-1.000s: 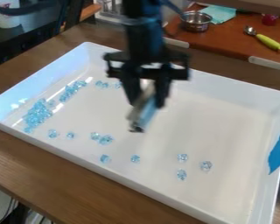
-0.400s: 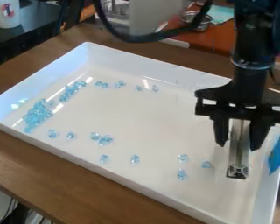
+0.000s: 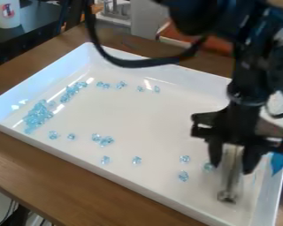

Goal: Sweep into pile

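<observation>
Beads point(image 3: 37, 115) lie in the tray point(image 3: 32, 90): a dense group along its left wall, others scattered singly and in small clusters. Expect light, hard, slippery pieces that scatter easily; push them low and slowly, without grasping. The tool point(image 3: 230, 174) appears rigid; grip it at its upper end. The fingers point(image 3: 250, 161) pinch it there, held apart by its width, its lower end pointing down.

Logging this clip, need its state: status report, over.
Gripper holding silvery tool in tray. Blue beads clustered picture-left, others scattered. No obstruction seen.
</observation>
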Action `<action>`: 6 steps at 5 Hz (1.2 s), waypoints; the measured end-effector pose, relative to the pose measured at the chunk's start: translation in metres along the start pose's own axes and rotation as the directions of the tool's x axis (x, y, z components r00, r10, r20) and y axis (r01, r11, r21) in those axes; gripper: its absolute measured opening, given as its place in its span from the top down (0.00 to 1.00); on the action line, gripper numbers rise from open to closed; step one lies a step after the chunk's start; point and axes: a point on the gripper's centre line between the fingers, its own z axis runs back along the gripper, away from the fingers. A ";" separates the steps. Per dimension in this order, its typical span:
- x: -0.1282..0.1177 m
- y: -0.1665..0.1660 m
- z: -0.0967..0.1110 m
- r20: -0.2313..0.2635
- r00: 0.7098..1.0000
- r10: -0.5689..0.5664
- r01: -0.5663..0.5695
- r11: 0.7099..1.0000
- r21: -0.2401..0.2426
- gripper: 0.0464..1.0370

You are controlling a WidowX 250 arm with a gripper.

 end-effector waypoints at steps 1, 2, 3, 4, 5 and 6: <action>0.000 0.022 0.000 0.025 1.000 -0.011 0.012 1.000 -0.001 0.55; 0.007 0.042 -0.001 0.037 0.999 -0.010 0.010 1.000 0.005 0.55; 0.009 0.066 0.001 0.017 1.000 -0.011 0.011 1.000 0.007 0.55; 0.012 0.094 0.001 0.000 1.000 -0.005 0.005 1.000 0.020 0.55; 0.012 0.113 0.002 -0.006 0.999 -0.032 0.032 0.999 0.033 0.55; 0.007 0.138 0.004 -0.024 0.999 -0.048 0.049 0.998 0.046 0.55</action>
